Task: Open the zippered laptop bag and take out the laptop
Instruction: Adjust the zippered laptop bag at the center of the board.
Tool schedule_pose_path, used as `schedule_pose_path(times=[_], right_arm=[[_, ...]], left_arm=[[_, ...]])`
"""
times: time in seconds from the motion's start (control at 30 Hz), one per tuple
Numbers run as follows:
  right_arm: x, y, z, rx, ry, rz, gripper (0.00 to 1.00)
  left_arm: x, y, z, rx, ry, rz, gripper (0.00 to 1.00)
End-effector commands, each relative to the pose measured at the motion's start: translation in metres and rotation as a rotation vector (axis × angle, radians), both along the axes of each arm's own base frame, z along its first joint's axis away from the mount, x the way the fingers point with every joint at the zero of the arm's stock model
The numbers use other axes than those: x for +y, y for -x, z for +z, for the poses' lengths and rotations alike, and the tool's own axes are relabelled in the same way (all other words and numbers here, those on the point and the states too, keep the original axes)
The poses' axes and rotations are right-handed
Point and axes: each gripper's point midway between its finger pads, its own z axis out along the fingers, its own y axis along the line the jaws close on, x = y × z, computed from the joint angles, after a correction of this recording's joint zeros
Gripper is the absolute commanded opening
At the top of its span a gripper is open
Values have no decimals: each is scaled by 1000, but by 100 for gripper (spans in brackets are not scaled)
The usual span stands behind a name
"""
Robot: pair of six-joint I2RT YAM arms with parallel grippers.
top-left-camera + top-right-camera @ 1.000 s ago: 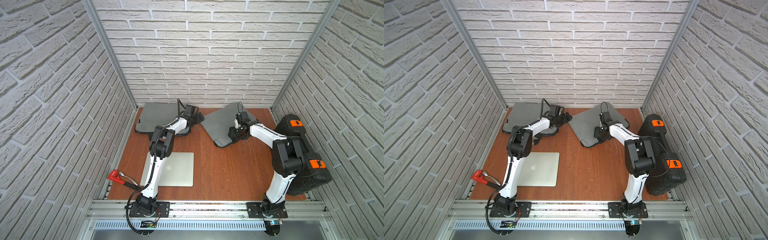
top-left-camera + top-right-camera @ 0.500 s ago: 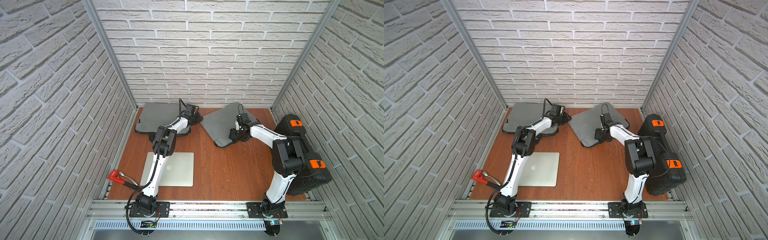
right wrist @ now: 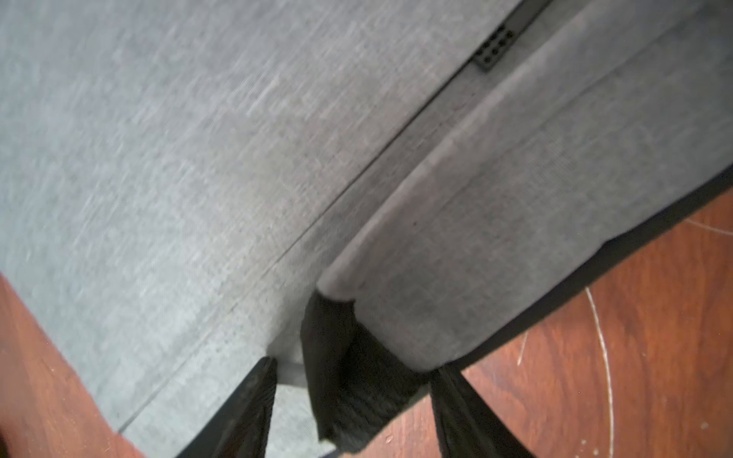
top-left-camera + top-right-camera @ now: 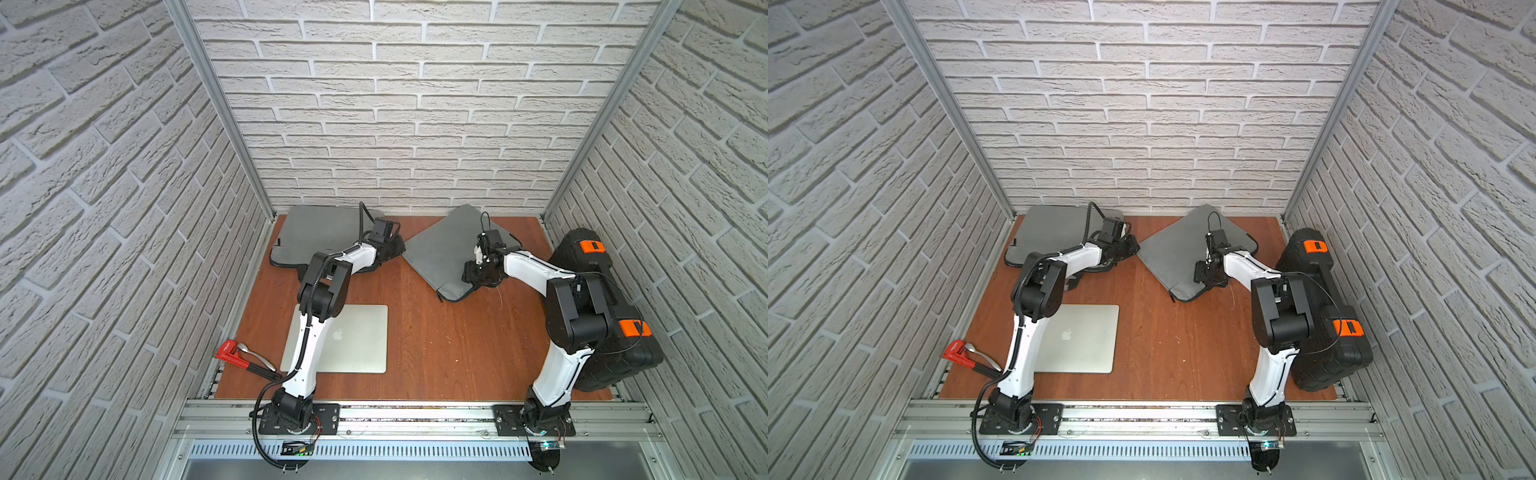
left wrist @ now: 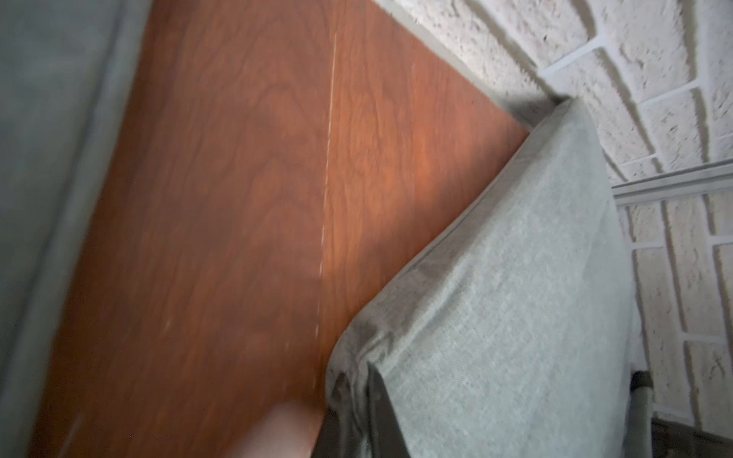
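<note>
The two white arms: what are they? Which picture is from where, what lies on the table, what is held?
They are two robot arms with grippers. Both top views look down; each wrist view comes from a camera on one arm. On the brown wooden table lie a grey fabric laptop bag, a second, turned one, a silver laptop, a red pipe wrench and a black hard case. The left gripper is shut on the turned bag's corner; the right gripper's jaws straddle its edge.
</note>
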Motion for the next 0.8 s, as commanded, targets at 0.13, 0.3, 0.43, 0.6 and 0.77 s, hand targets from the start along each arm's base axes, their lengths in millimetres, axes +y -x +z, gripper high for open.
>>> schedule_pose_path(times=[0.13,0.3,0.43,0.6,0.77], right_arm=[[11,-11,6,-25,-42,78,63],[20,-18,4,-23,-74,122,62],[31,-22,3,-24,-95,154,62],[44,-26,-1,-7,-79,202,62],[37,-27,17,-40,-1,200,65]], left_arm=[[4,75,13,-20,-111,-41,0],[11,120,12,-21,-142,-8,0],[19,150,8,-7,-162,56,0],[16,172,3,-3,-113,104,0],[16,171,-1,14,-111,115,0]])
